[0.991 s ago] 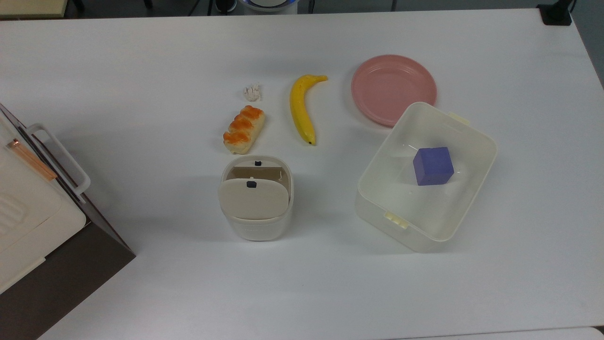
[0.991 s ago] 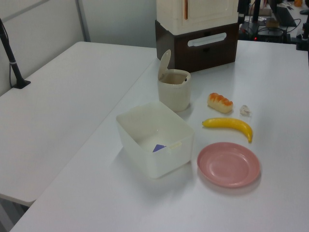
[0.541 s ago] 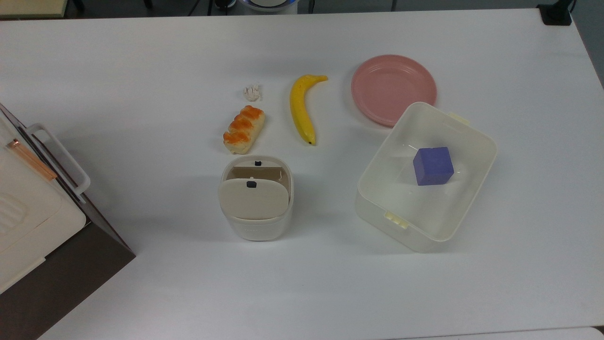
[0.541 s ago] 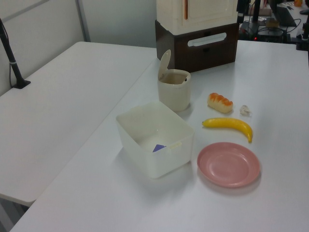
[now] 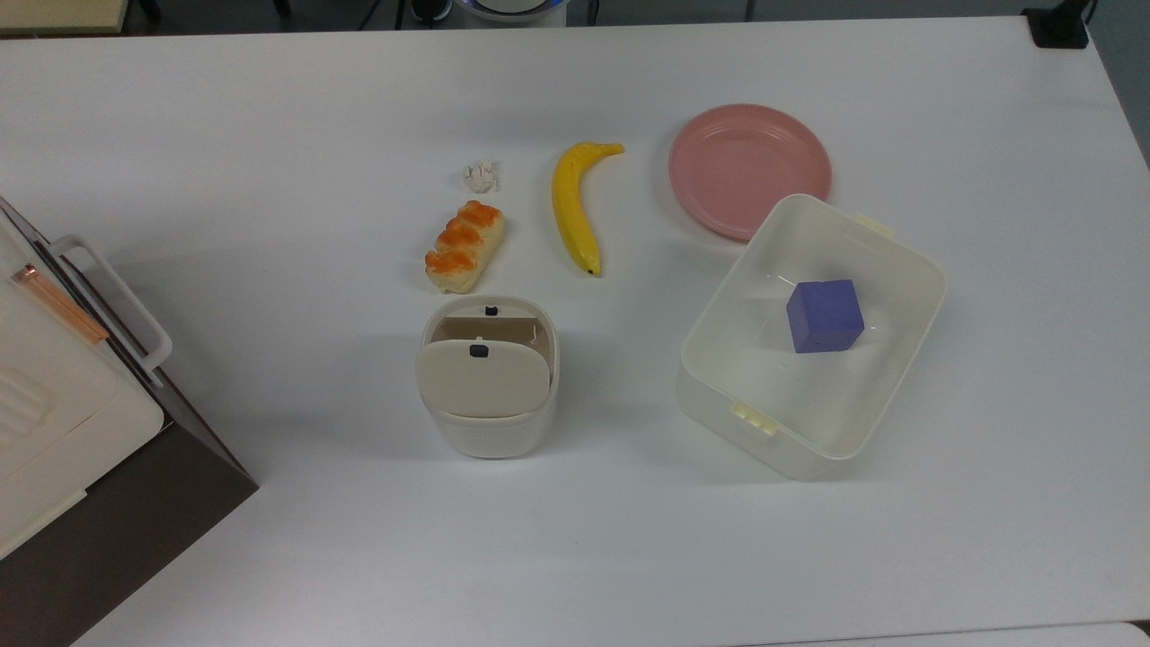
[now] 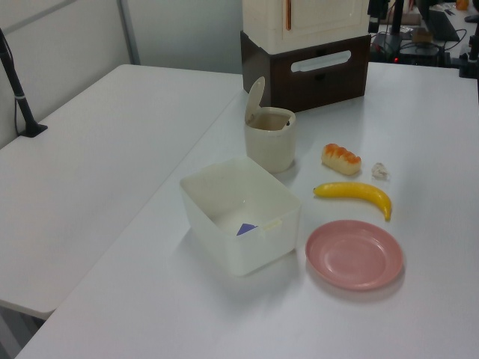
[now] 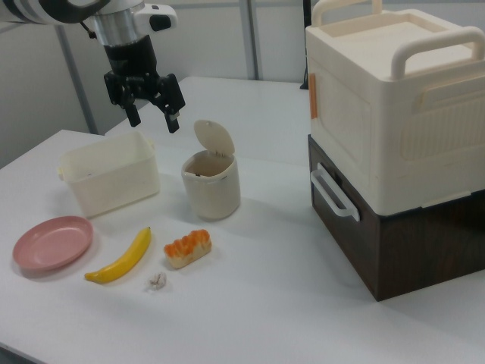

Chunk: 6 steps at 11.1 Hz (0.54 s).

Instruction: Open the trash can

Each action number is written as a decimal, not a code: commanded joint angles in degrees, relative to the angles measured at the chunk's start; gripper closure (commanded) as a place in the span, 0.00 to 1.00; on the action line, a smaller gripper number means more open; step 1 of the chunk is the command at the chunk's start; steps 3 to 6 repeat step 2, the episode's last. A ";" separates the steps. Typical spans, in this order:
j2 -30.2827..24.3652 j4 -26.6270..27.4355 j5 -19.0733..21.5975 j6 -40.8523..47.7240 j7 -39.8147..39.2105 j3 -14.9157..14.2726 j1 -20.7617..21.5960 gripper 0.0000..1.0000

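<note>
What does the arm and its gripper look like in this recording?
In the right view, the arm's last link is white with black bands, ending in a silver-grey cylindrical wrist section and a small white block. Below it sits a black two-finger gripper with chunky black fingers. No cables or markings are legible.

A yellow banana [image 5: 573,207] lies at the top view's centre, a bread roll [image 5: 464,245] and a small crumpled scrap [image 5: 481,176] to its left, a pink plate [image 5: 748,169] to its right. Lower right sits a translucent tub [image 5: 885,386] — a purple cube [image 5: 824,315] inside it.
</note>
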<state>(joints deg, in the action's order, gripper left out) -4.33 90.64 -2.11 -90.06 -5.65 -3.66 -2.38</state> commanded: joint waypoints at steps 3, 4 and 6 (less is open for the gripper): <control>-1.38 1.38 2.37 0.41 3.96 -1.18 1.32 0.00; -1.38 1.38 2.37 0.41 3.96 -1.18 1.32 0.00; -1.38 1.38 2.37 0.41 3.96 -1.18 1.32 0.00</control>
